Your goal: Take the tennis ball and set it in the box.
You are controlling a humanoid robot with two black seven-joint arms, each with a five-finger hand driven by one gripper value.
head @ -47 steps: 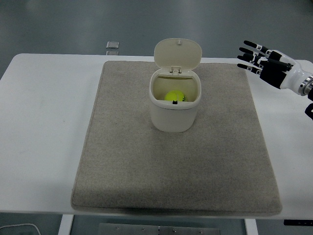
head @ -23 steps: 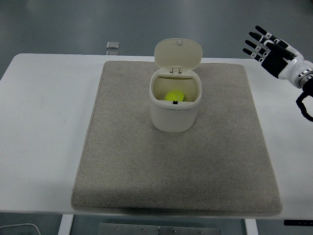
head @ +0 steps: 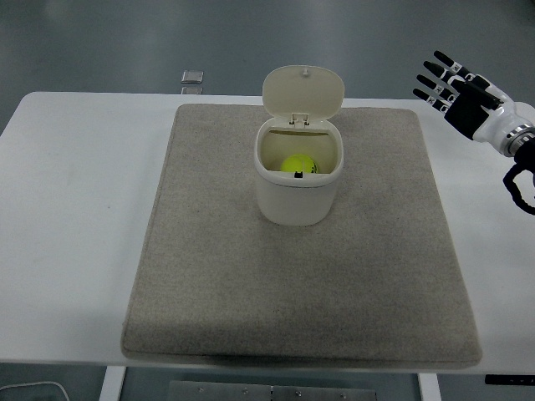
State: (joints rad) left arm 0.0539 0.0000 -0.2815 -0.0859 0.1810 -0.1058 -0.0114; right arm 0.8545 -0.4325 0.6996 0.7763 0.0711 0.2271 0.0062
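The right hand (head: pixel 460 93) hangs in the air at the far right edge of the table (head: pixel 67 209), its five fingers (head: pixel 435 79) spread wide and pointing up and to the left. It holds nothing and touches nothing (the palm faces roughly toward the middle of the table). The white wrist and black arm behind it run out of the picture's right edge.

No brand name, label or readable writing shows anywhere.

Well apart from the hand, near the middle of the far half of a grey mat (head: pixel 301 284), stands a cream-white box (head: pixel 298 194) with rounded walls. Its hinged lid (head: pixel 303 90) is tipped up and back, standing nearly upright behind the opening. The tennis ball (head: pixel 298 164), bright yellow-green, lies inside the box at the bottom, partly hidden by the front rim. A small dark catch sits on that rim, just in front of the ball.

Beyond the table's far edge, on the grey floor, lies a small square plate (head: pixel 192 77).
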